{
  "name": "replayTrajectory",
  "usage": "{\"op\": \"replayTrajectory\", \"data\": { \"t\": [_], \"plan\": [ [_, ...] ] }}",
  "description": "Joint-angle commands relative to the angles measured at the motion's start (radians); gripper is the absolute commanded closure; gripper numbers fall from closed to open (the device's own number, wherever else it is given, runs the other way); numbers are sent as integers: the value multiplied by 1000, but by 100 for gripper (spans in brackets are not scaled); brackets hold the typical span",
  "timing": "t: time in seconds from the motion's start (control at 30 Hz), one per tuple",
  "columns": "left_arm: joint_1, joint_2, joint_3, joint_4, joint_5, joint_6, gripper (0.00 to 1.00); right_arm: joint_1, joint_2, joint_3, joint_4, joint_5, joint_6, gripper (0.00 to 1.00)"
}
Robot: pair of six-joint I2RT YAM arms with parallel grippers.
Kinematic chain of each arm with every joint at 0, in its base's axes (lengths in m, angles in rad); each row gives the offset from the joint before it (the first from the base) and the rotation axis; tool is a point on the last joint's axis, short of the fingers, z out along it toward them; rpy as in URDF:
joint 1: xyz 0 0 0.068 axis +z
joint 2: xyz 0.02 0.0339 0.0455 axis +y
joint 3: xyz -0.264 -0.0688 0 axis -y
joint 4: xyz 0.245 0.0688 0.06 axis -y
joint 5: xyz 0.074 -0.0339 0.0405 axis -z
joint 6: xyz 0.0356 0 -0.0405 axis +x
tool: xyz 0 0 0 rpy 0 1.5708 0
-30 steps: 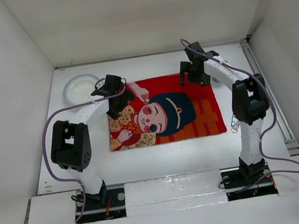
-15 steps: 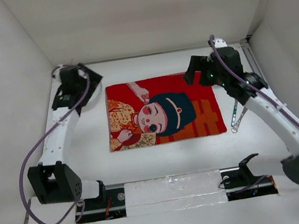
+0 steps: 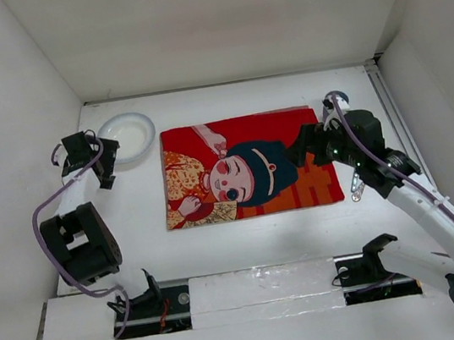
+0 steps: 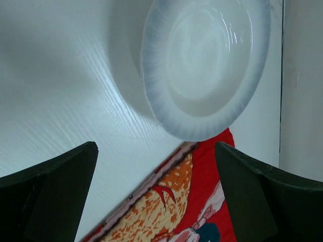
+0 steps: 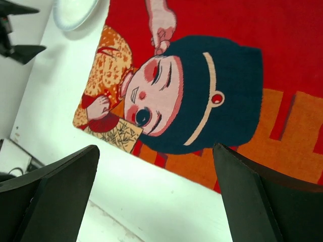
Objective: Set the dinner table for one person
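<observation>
The dinner table, a wide white surface, carries a red cartoon-face placemat spread flat near its middle, so the base of the setting looks to be in place. The white plate is not yet on it: it sits on the bare table at the far left, its rim just beside the mat's far-left corner and, in the left wrist view, seeming to overlap that corner slightly. The left gripper hangs on the near side of the plate with its 2 fingers spread wide and nothing between them. The right gripper hovers above the right half of the mat, also wide open and empty. Just off the mat's right edge a small shiny utensil peeks out from under the right arm; whether it is a fork or a spoon cannot be told. By my reading, 1 step is done and most remain: the plate has to go onto the mat, and the cutlery has to be laid beside it. A small white cup shows at the mat's far-right corner, partly hidden behind the right gripper.
</observation>
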Motion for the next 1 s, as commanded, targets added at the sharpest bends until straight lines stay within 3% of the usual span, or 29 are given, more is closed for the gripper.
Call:
{"op": "replayTrajectory", "data": {
  "t": [0.0, 0.17, 0.33, 0.47, 0.5, 0.53, 0.57, 0.7, 0.77, 0.97],
  "plan": [
    [3, 42, 37, 120, 4, -30, 1, -4, -52, -29, 82, -71, 0, 0],
    [3, 200, 85, 150, 46, -50, 1, -4, -72, -29, 61, -81, 0, 0],
    [3, 326, 95, 235, 89, -91, 7, -4, -101, -56, 70, -81, 0, 0],
    [-6, 391, 135, 222, 80, -102, 25, -4, -111, -66, 59, -92, 0, 0],
    [-6, 400, 135, 222, 80, -111, 48, -4, -111, -66, 59, -106, 9, 0],
    [-6, 411, 135, 222, 80, -111, 65, -4, -123, -66, 59, -106, 9, 0],
    [-6, 411, 135, 222, 80, -125, 72, -4, -134, -66, 59, -117, 18, 0],
    [-6, 451, 151, 222, 103, -125, 80, -4, -157, -75, 50, -117, 28, 0],
    [-6, 475, 160, 202, 133, -125, 100, -4, -176, -75, 40, -117, 37, 0],
    [-16, 343, 125, 225, 142, -153, 100, -4, -186, -66, 20, -106, 37, 0]
  ]
}}
